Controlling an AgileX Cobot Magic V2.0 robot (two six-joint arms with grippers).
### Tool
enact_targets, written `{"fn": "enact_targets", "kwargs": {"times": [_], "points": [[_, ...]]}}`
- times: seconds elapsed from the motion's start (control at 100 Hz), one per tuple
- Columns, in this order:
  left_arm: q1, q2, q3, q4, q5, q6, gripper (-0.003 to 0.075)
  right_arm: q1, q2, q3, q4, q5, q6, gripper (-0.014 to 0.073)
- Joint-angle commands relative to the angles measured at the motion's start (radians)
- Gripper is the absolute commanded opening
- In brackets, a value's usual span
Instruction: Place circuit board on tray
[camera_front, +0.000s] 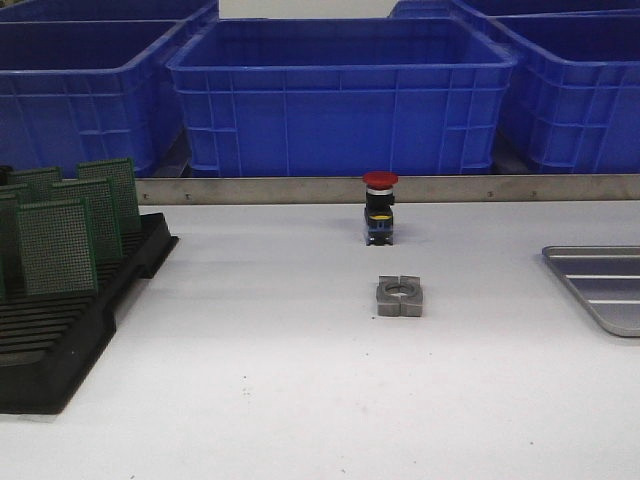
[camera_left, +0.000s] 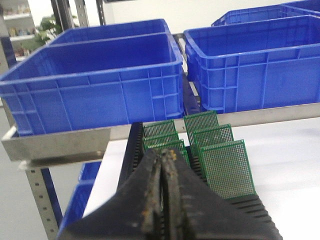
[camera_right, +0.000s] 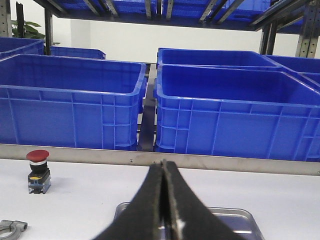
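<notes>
1. Circuit boards (camera_front: 58, 245) are seen standing upright in the slots of the black rack (camera_front: 60, 340) at the left of the table; several green boards are counted, none lifted out.
2. Tray (camera_front: 600, 285) is noted at the far right of the table, well apart from the rack; its ridged surface is bare as far as the front view shows, though part is cut off by the frame edge.
3. Left gripper (camera_left: 164, 156) is recorded with fingers pressed together, nothing between them, poised near the rack with the boards just ahead of it.
4. Right gripper (camera_right: 164, 162) is likewise closed on nothing, held back short of the tray.
5. A red push button (camera_front: 380, 208) and a grey metal block (camera_front: 400, 296) are seen mid-table, untouched.
6. Judgement: no part of the task is done; grasp, transfer and placement all remain.
</notes>
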Motion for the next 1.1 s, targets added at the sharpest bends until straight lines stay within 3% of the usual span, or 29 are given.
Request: {"fn": "enact_targets", "kwargs": {"times": [0.0,0.47,0.64,0.83,1.09], "points": [[0.004,0.0,-0.087,-0.046,-0.022,-0.007,-0.0019,-0.002,-0.016,0.005,0.001,-0.077,-0.009,-0.0069],[0.004,0.474,-0.722,-0.089,0.556,0.047,-0.0019,-0.002,-0.016,0.005,0.001,-0.077,-0.009,-0.0069],[0.004,0.665,-0.879,-0.089,0.713,0.053,-0.0019,-0.002,-0.016,0.005,0.001,-0.077,-0.009,-0.0069],[0.004,0.811,-0.932,-0.089,0.755,0.061,-0.0019,-0.002,-0.016,0.005,0.001,-0.077,-0.009,-0.0069],[0.004,0.869,-0.932,-0.097,0.763,0.078,0.0002,-0.002,-0.016,0.005,0.001,-0.077,-0.009,-0.0069]]}}
